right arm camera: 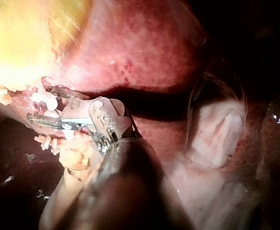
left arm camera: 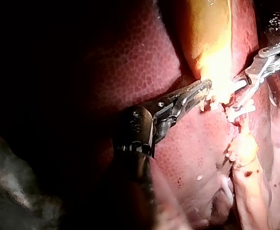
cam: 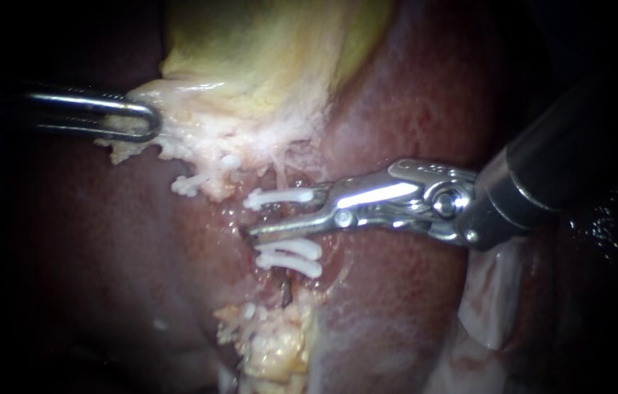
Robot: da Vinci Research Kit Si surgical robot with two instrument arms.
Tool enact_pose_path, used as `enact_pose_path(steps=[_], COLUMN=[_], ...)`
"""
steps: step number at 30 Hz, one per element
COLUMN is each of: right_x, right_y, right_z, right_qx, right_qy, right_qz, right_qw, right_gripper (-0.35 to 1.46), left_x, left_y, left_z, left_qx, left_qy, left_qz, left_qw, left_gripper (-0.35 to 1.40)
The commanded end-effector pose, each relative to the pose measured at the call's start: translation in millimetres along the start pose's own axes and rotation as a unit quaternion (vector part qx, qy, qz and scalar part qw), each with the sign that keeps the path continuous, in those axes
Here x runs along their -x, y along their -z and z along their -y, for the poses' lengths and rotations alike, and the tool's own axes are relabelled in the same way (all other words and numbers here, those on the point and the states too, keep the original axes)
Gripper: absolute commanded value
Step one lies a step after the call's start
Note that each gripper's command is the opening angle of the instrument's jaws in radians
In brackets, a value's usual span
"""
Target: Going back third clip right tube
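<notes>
Endoscope view: the right tube [cam: 279, 216] runs down the middle below the gallbladder [cam: 265, 51]. It carries three white clips, a single clip [cam: 281, 197] above and a pair of clips [cam: 288, 257] below.
Right instrument [cam: 284, 214]: jaws stand apart and grip nothing. The upper jaw's tip is just beside the single clip's end. The lower jaw lies across the tube, between the single clip and the pair.
Left instrument [cam: 149, 120]: jaws closed on the gallbladder's pale lower edge, well apart from the clips.
Handling: the tube looks soft, wet and easily torn. The clips look small and stiff, and a snag might drag them.
Hold: nothing here wants gripping. To back out, I'd judge the lower jaw must slide out without hooking a clip.
</notes>
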Motion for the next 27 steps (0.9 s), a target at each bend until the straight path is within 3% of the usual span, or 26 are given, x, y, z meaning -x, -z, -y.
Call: enact_pose_path(steps=[1, 6, 11, 14, 19, 25, 27], right_x=[0.0, 0.2, 1.0, 1.9, 3.1, 2.6, 2.2], right_y=[0.1, 0.5, 2.3, 3.9, 7.0, 10.2, 11.0], right_z=[0.0, 0.2, 1.3, 2.0, 3.3, 4.5, 4.8], right_qx=[0.000, -0.002, -0.006, 0.002, 0.033, 0.034, 0.034], right_qy=[0.000, 0.000, 0.079, 0.121, 0.207, 0.283, 0.293], right_qz=[0.000, 0.000, 0.001, -0.005, -0.007, 0.044, 0.054], right_qw=[1.0000, 1.0000, 0.9969, 0.9926, 0.9777, 0.9575, 0.9539], right_gripper=[0.46, 0.48, 0.48, 0.50, 0.50, 0.50, 0.50], left_x=[0.0, 0.0, 0.1, 0.1, 0.1, 0.1, 0.1], left_y=[0.1, 0.1, 0.3, 0.3, 0.3, 0.4, 0.4], left_z=[0.0, 0.0, 0.0, 0.0, 0.0, 0.0, 0.0], left_qx=[0.000, 0.000, 0.000, 0.000, 0.000, 0.001, 0.001], left_qy=[0.000, 0.000, 0.000, 0.000, 0.000, 0.000, 0.000], left_qz=[0.000, 0.000, 0.000, 0.000, 0.000, 0.000, 0.000], left_qw=[1.0000, 1.0000, 1.0000, 1.0000, 1.0000, 1.0000, 1.0000], left_gripper=[-0.35, -0.35, -0.35, -0.35, -0.35, -0.35, -0.35])
